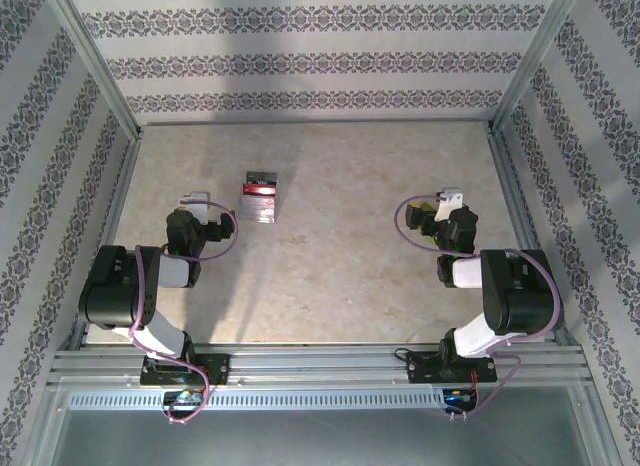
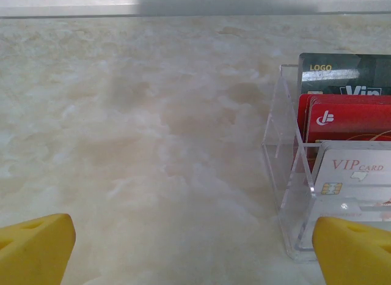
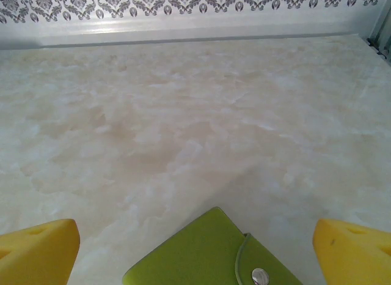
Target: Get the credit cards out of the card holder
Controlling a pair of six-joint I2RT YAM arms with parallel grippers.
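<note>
A clear acrylic card holder (image 1: 260,199) stands on the marble table, left of centre. In the left wrist view the card holder's wall (image 2: 287,175) is at the right, with the credit cards upright in its slots: a dark grey one (image 2: 342,74) at the back, red ones (image 2: 351,120) in the middle, a white one (image 2: 360,175) in front. My left gripper (image 2: 195,247) is open and empty just left of it; its right fingertip (image 2: 351,248) is by the holder's near corner. My right gripper (image 3: 195,248) is open over a closed green snap wallet (image 3: 208,257).
Metal frame rails (image 1: 115,176) and patterned walls (image 1: 300,66) enclose the table on three sides. The green wallet (image 1: 424,208) lies just under the right gripper (image 1: 452,199); the left gripper (image 1: 195,200) stands a short way left of the holder.
</note>
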